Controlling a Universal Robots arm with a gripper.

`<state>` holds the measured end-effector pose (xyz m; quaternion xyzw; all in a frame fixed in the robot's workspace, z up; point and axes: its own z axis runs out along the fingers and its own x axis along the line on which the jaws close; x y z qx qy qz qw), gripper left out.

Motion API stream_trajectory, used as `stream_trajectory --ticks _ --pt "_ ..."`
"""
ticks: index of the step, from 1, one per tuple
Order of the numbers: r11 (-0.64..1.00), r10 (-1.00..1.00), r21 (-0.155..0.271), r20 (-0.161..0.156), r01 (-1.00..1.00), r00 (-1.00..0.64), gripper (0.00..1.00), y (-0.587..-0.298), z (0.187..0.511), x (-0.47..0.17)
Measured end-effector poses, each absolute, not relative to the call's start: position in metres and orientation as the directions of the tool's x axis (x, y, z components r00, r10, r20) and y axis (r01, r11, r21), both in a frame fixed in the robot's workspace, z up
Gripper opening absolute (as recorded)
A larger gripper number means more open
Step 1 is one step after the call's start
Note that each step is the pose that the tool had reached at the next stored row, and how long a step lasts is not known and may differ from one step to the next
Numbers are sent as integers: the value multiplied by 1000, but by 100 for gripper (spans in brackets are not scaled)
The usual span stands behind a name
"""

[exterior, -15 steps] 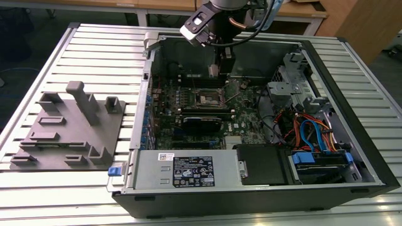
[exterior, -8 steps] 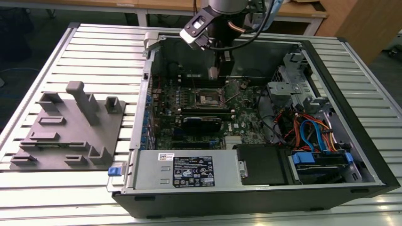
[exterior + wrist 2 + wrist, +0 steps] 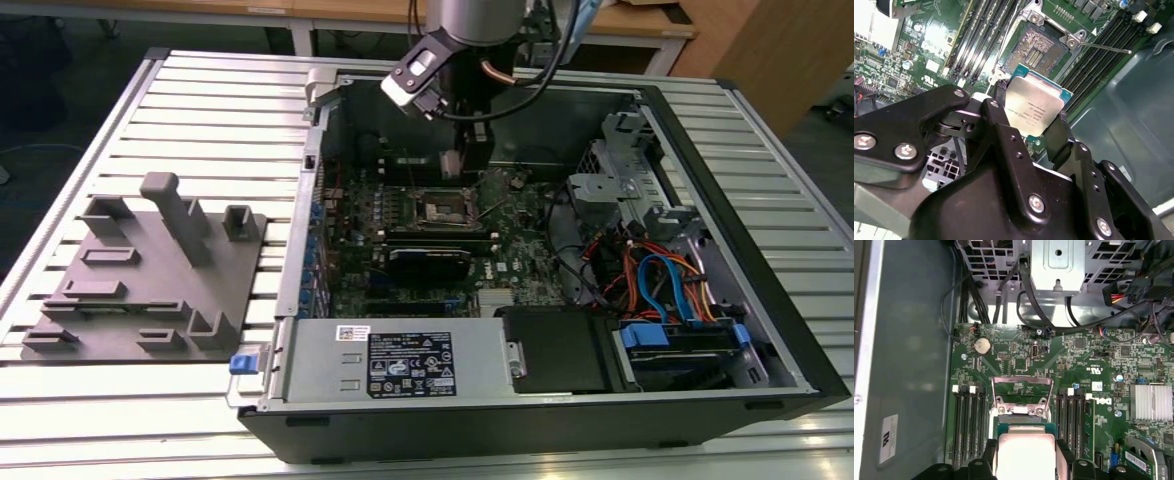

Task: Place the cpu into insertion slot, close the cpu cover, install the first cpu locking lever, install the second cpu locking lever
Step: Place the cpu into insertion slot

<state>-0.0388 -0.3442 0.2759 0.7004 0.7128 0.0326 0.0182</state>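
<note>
The cpu [image 3: 1036, 106] is hanging in the tool [image 3: 1029, 119], which is pinching it by two opposite edges. One black finger [image 3: 995, 111] is pressing each side. In the second wrist view its dull metal top is facing the camera and its green rim is showing along the edge nearest the board. It is being held at a tilt rather than level. Being square, it is offering no long axis to speak of.

That same view is showing the insertion slot [image 3: 1040, 46] lying open just past the chip, its contact field bare and the cpu not yet seated. A thin locking lever [image 3: 1104, 48] is sticking out from one corner of the slot.

The first wrist view is looking straight down on the cpu [image 3: 1025, 456] between the fingers of the tool [image 3: 1026, 462]. The cpu cover [image 3: 1022, 380] is standing swung open on the slot's side away from the tool, and memory slots [image 3: 969, 425] are flanking it on the circuit board [image 3: 1089, 371].

The exterior view is giving the wider setting. The tool [image 3: 458, 168] is reaching down into the computer case [image 3: 534, 425], hovering at about 12 o'clock of the insertion slot [image 3: 441, 208]. A grey fixture block [image 3: 147, 290] is resting on the ribbed tabletop [image 3: 200, 100] at 9 o'clock of the case.
</note>
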Motion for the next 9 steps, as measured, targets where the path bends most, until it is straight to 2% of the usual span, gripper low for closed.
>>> stream_trajectory --ticks 9 --pt "17 1000 72 20 997 -18 54 -346 264 -42"
